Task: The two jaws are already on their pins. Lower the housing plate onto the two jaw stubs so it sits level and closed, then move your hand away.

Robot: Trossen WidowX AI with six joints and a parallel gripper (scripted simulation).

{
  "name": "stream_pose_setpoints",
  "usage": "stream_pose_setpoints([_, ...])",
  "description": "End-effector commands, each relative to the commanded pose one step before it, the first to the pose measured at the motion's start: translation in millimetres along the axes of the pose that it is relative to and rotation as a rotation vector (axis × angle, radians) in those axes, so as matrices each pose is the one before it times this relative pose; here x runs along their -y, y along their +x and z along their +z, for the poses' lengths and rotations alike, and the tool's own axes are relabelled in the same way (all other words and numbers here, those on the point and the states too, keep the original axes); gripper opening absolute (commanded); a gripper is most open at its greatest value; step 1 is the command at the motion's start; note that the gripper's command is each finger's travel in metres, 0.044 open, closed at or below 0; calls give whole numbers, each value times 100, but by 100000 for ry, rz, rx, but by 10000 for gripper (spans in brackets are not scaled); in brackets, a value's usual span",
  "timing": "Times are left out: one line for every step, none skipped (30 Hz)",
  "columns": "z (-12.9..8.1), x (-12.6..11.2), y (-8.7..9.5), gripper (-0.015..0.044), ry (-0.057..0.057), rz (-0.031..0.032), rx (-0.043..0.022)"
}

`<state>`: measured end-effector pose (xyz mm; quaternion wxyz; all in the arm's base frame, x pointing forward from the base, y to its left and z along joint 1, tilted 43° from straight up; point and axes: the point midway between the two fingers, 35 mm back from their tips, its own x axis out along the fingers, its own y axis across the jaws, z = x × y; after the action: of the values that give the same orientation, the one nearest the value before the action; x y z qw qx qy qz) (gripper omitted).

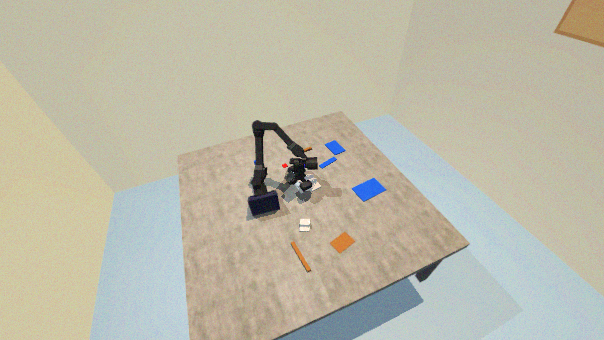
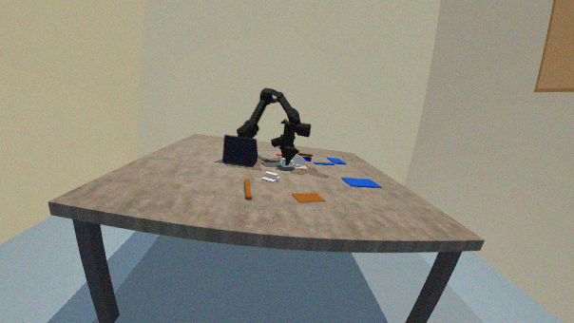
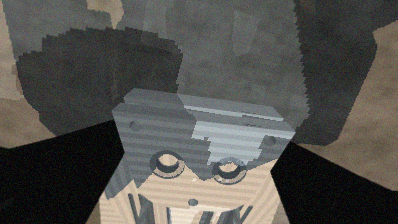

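Observation:
The housing plate is a pale, ridged plate with two round, ringed openings, partly in shadow. My gripper is shut on it, with one black finger against each side edge. Pale parts show beside and under the fingers, low over the table; the top and exterior views are too small to tell plate from base there. The two jaws and their stubs cannot be told apart clearly. Whether the plate touches the stubs or sits level is hidden.
A small white block stands in front of the gripper. An orange bar and an orange square lie nearer the front. A large blue sheet lies right; a small red piece lies behind.

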<state>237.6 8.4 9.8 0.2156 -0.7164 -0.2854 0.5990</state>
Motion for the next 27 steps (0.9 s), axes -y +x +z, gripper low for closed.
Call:
stream_pose_setpoints([38,10,186,351,177,-114,138])
stream_pose_setpoints([0,0,0,351,0,0,0])
stream_pose_setpoints([0,0,0,351,0,0,0])
stream_pose_setpoints([0,0,0,351,0,0,0])
stream_pose_setpoints([0,0,12,351,0,0,0])
stream_pose_setpoints([0,0,36,351,0,-1,0])
stream_pose_setpoints([0,1,61,351,0,-2,-1])
stream_pose_setpoints([0,1,60,351,0,-3,-1])
stream_pose_setpoints([0,0,36,351,0,-2,0])
stream_pose_setpoints([0,0,12,351,0,-1,0])
stream_pose_setpoints([0,0,0,351,0,0,0])
stream_pose_setpoints([0,0,0,351,0,0,0])
stream_pose_setpoints([0,0,0,351,0,0,0])
stream_pose_setpoints([0,0,0,351,0,0,0])
stream_pose_setpoints([0,0,0,351,0,0,0])
stream_pose_setpoints([0,0,0,351,0,0,0])
stream_pose_setpoints([0,0,0,351,0,0,0])
stream_pose_setpoints([0,0,0,351,0,0,0])
stream_pose_setpoints([0,0,0,351,0,0,0])
stream_pose_setpoints([0,0,0,351,0,0,0])
stream_pose_setpoints([0,0,0,351,0,0,0])
stream_pose_setpoints([0,0,0,351,0,0,0])
stream_pose_setpoints([0,0,0,351,0,0,0])
stream_pose_setpoints([0,0,0,351,0,0,0])
stream_pose_setpoints([0,0,0,351,0,0,0])
stream_pose_setpoints([0,0,0,351,0,0,0])
stream_pose_setpoints([0,0,0,351,0,0,0])
